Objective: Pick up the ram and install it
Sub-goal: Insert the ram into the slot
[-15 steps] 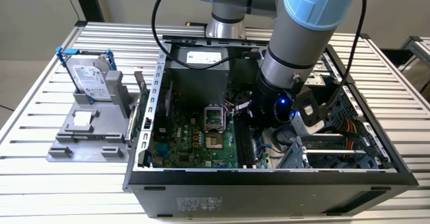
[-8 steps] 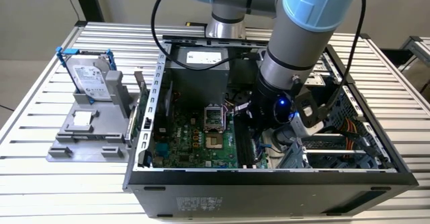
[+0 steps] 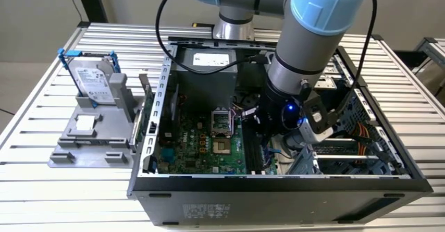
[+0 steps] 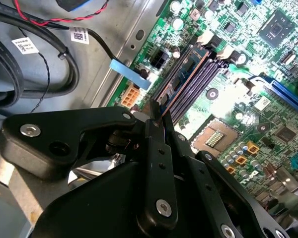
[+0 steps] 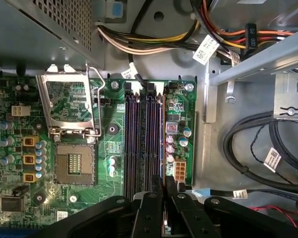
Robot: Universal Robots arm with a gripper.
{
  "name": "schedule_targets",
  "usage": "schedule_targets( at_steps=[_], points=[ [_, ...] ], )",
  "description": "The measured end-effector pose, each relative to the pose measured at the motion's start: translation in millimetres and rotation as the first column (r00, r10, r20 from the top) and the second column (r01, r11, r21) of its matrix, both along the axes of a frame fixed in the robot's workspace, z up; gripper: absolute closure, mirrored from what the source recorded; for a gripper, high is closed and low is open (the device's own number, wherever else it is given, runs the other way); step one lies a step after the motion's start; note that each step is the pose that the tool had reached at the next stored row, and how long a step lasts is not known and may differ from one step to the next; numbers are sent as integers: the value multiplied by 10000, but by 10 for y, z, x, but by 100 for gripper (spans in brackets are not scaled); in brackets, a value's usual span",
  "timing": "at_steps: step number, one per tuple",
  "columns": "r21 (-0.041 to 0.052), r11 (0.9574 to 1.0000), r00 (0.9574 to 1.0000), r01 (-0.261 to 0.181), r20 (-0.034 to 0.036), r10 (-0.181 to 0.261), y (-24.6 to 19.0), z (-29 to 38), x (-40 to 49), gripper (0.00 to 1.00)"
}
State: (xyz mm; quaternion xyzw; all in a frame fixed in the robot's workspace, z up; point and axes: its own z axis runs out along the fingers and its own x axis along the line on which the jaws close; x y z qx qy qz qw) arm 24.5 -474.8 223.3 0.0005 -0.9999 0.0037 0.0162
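The ram (image 4: 181, 79) is a thin bluish stick with a copper-coloured edge. It stands on edge along the long black slots (image 4: 201, 79), on the side nearest the motherboard's edge. In the first wrist view the ram (image 5: 162, 139) is edge-on beside the slots (image 5: 141, 144). My gripper (image 4: 161, 113) (image 5: 163, 184) is shut on the ram's near end, a black finger on each face. Whether the stick sits fully in a slot, I cannot tell. In the exterior view my gripper (image 3: 261, 135) reaches down into the open computer case over the motherboard (image 3: 201, 143).
An open CPU socket (image 5: 74, 163) lies beside the slots. Black cables (image 5: 268, 144) and a wire bundle (image 5: 144, 42) crowd the case. The power supply (image 3: 205, 68) is at the back. A hard drive in a blue frame (image 3: 94, 81) stands on a grey fixture (image 3: 87, 138) at the exterior view's left.
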Motion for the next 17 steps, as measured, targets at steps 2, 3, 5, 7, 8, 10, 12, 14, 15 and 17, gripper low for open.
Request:
schedule_targets(
  at_steps=[2, 3, 5, 7, 8, 10, 12, 14, 15, 17],
  points=[
    [-3, 10000, 10000, 2, -1, -2, 0, -13, -1, 100],
    [-4, 10000, 10000, 3, -2, -3, 0, -19, -2, 100],
    [-6, 10000, 10000, 5, -2, -5, 0, -27, -6, 100],
    [-5, 10000, 10000, 6, -2, -6, 0, -34, -12, 100],
    [-6, 10000, 10000, 6, -3, -6, 0, -36, -15, 100],
    [-3, 10000, 10000, 6, -2, -6, 0, -45, -17, 100],
    [-5, 10000, 10000, 10, -2, -10, 0, -57, -19, 100],
    [-7, 10000, 10000, 17, -2, -17, 0, -65, -19, 100],
    [-7, 10000, 10000, 22, -2, -22, 0, -69, -19, 100],
    [-7, 10000, 10000, 47, -2, -47, 0, -77, -19, 100]
  ],
)
